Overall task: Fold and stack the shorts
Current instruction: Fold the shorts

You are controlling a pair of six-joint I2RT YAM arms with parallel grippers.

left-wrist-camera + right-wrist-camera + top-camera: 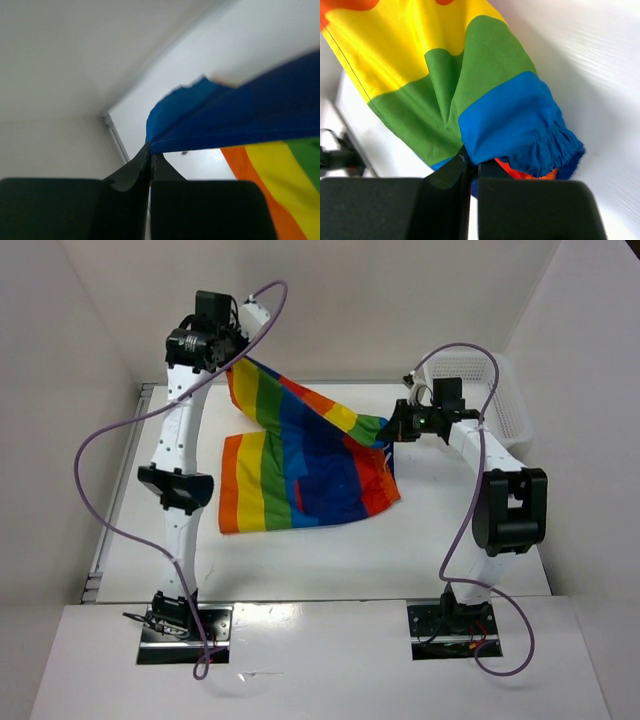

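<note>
White worktop [300,560] carries the shorts [300,475]: lower half lies flat mid-worktop, upper edge is lifted and stretched between the arms. Mesh basket [505,400] sits far right, behind the right arm. Left end effector [150,152] is clamped on a blue edge. Right end effector [470,159] is clamped on the blue-green corner.
</note>
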